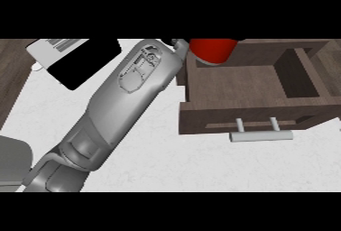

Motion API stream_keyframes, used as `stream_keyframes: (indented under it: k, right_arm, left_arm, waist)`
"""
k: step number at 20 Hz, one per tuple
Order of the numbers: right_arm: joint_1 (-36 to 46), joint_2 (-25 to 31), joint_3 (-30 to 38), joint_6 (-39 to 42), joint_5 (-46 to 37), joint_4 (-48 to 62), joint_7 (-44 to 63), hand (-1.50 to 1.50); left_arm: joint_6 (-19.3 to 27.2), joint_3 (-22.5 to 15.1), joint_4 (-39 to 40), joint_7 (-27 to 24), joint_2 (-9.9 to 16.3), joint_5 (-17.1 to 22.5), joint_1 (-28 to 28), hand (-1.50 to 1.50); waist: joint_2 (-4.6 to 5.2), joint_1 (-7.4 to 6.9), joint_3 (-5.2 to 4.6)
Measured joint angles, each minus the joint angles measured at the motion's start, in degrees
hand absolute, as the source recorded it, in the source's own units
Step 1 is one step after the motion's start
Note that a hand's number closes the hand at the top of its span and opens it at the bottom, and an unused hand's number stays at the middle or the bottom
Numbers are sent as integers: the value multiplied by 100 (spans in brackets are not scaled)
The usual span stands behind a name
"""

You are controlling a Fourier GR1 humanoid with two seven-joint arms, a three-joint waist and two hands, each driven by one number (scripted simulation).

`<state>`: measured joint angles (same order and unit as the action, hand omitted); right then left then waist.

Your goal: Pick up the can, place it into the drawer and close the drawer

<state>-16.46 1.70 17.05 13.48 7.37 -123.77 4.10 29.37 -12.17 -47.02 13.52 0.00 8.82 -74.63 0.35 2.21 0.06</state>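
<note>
Here, one line per thing seen:
Can: one red can point(213, 50), at the far rim of the drawer, its top cut off by the upper edge of the view; it sits over the drawer's back left corner
Drawer: one wooden drawer point(233, 81), pulled open, its floor bare and brown in front of the can; a darker recess fills its right side
Handle: one pale bar handle point(262, 135) on two posts, sticking out from the drawer front over the tabletop
Arm: one grey forearm point(126, 90) crossing the view on a slant from lower left up to the can
Hand: almost wholly hidden behind the forearm and can; I cannot tell how its fingers stand, nor which hand it is
Tabletop: white speckled tabletop point(166, 158), open room in front of the drawer and to the arm's right
Other things: one black-and-white toaster, at upper left, beside the arm
</note>
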Motion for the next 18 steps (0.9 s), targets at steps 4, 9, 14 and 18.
stream_keyframes:
  k: [4, 9, 14, 18]
  right_arm:
    - [95, -40, -94, -51, -94, 15, 4, -150]
    - [242, -14, -100, -92, -126, 56, 92, -150]
    - [445, 12, -135, -122, -179, 198, 117, -150]
    - [447, 1, -149, -126, -179, 145, 137, -150]
  left_arm:
    - [115, -167, 531, -158, 1, 297, -391, 150]
    - [213, -419, 1092, -303, 1, 664, -821, 150]
    - [294, -729, 1582, -574, 1, 1048, -982, 150]
    - [313, -967, 1859, -767, 1, 1275, -975, 150]
  waist:
    - [10, 35, 2]
    - [17, 65, 1]
    - [49, 167, 6]
    - [53, 204, 7]
